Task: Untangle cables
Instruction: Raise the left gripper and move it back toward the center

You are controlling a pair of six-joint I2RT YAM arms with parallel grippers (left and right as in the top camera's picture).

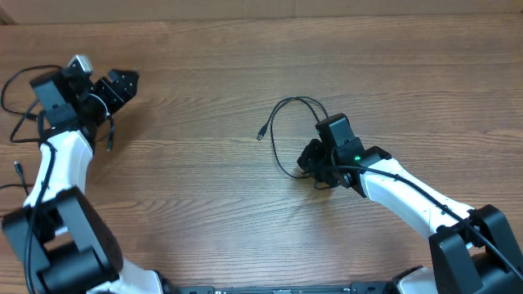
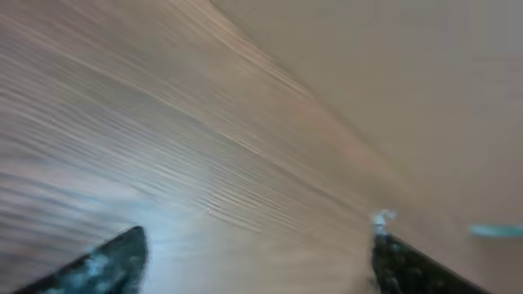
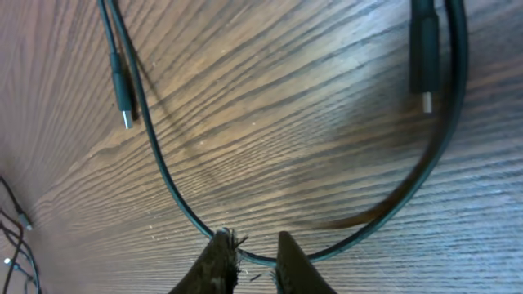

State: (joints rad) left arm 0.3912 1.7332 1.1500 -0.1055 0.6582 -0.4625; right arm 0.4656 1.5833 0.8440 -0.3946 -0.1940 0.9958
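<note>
Step in hand, by judgement: separated cords are being laid out apart on the table [image 1: 204, 212], with one cable being placed or worked at the right. That looped cable [image 1: 276, 159] lies right of the table's centre. Its curve runs up and round to the right arm, and one silver-tipped plug [image 1: 261, 133] points left, clear of the loop. The right wrist view shows the same cable [image 3: 167, 184] sweeping in a wide arc on the wood, with a second plug [image 3: 422, 65] lying inside the bend. The right gripper [image 3: 249, 249] is low over the table, its jaws only a narrow gap apart, and the cable crosses just at their tips. Whether it is pinched or merely lying between them cannot be told. The overhead view puts this gripper [image 1: 313, 159] at the lower right of the loop. The left gripper [image 2: 260, 245] stands spread wide with nothing between its fingers, though this view is blurred. From above it [image 1: 124, 82] sits at the upper left. The remaining cords [image 1: 16, 168] are strung thinly along the far left edge, near the left arm's base and partly behind it. The next move likely calls for the right claw to close on the cable without dragging it. The left claw must then choose one strand among the left-edge cords, which is fine work since they run close together.
</note>
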